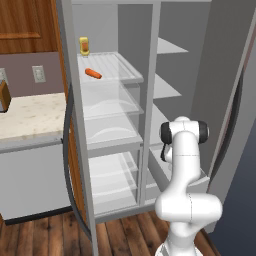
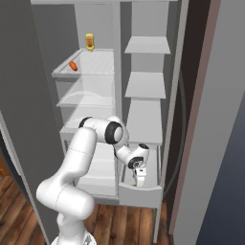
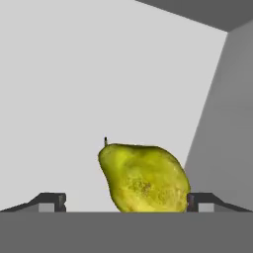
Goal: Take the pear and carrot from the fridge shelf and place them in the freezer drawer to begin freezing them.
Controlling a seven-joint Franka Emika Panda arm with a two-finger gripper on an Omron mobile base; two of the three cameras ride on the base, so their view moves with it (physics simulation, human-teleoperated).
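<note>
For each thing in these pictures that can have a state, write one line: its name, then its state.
Yellow-green rounded pear: between the spread fingertips, in the drawer.
Short orange carrot: lying on the shelf.
Ribbed pale fridge shelf: holding the carrot.
Pale grey freezer drawer: pulled open.
Two-finger gripper: open.
Yellow-orange bottle: upright.
</note>
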